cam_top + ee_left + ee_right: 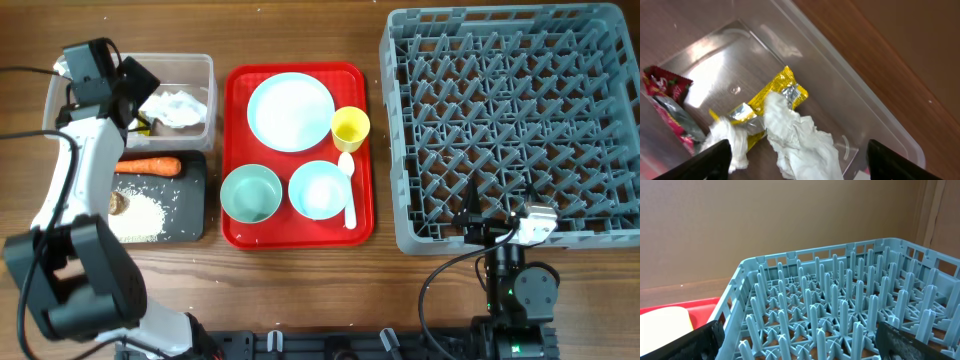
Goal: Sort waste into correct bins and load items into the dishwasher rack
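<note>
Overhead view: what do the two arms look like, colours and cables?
The left arm has white links and black joints, with a black cable at its top. The right arm is mostly black, with a white wrist part, green lights and a looping black cord. Both have black fingers.

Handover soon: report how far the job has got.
Done: tissue, yellow wrapper and red wrapper in the clear tub; carrot and rice in the black tray. In hand: nothing; left gripper open over the tub, right gripper open. Left: plate, two bowls, cup and spoon on the red tray; rack empty.
</note>
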`<state>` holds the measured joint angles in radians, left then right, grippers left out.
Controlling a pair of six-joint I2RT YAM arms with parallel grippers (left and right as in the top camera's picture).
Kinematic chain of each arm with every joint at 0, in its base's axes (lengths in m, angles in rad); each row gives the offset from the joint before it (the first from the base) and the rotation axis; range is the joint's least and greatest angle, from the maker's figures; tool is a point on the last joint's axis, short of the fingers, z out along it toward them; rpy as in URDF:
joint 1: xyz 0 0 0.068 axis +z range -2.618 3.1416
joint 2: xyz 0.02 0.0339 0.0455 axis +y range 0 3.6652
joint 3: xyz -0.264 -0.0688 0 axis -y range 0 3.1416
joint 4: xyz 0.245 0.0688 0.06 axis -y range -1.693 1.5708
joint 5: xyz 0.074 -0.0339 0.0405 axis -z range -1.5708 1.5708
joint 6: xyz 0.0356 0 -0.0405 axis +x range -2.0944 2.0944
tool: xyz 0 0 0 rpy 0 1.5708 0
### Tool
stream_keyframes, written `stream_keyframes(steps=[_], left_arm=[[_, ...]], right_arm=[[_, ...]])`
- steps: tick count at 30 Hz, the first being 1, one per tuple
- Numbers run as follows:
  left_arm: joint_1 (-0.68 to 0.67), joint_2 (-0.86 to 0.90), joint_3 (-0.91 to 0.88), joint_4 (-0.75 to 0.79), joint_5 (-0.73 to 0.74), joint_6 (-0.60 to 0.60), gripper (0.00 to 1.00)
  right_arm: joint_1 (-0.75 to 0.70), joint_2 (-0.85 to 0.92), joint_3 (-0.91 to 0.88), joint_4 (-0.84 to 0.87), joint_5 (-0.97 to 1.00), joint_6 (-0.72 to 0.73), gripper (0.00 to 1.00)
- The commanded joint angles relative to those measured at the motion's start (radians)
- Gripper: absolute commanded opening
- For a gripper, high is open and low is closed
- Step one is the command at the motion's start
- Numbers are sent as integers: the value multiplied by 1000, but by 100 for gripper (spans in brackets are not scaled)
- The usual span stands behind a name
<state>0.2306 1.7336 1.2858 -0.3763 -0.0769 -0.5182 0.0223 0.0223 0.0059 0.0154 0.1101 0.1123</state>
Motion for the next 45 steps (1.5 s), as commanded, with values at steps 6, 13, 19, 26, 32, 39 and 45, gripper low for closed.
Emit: stream_keyframes(steps=[6,13,19,26,32,39,45], left_arm=[[-19,-223,5,-107,224,40,100],[-134,-256,5,-249,352,32,100],[-300,-249,5,-286,357,32,100],[-483,-248,5,-283,355,32,100],[-587,-248,5,-283,353,32,100],[-633,-248,5,-283,353,32,100],[-634,-248,5,-283,353,32,100]], right_arm=[[-4,2,-1,4,10,7,100],[-4,2,-1,4,10,8,100],[-4,2,-1,4,10,8,100],[-4,2,-1,4,10,8,100],[-4,2,-1,4,10,8,100],[-4,2,-1,4,10,8,100],[-4,2,-1,4,10,8,100]])
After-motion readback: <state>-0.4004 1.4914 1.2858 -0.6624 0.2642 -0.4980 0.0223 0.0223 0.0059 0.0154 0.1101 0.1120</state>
